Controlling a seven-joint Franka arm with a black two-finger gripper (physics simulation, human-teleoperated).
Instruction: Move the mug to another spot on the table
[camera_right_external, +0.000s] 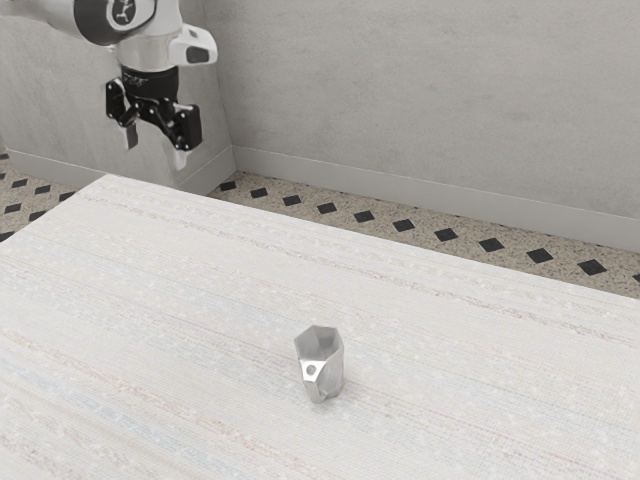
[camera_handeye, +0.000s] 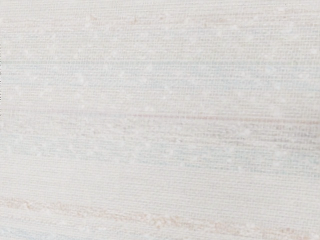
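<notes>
Table (camera_right_external: 150, 300) covered in pale streaked cloth w/ mug (camera_right_external: 320, 364) upright; grey wall (camera_right_external: 420, 90) + diamond-tile floor (camera_right_external: 400, 215) behind; hand (camera_right_external: 155, 149) wide, empty.

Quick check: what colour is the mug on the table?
The mug is plain light grey, with no pattern; the exterior view shows it best.

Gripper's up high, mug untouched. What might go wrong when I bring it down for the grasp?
The open gripper hangs far from the mug, toward the exterior view's left, and the wrist camera faces plain table: alignment is unconfirmed.
The mug looks faceted and narrower at its base; an off-centre squeeze may tip it.
Its handle juts out on the near side; a finger might snag it.
</notes>
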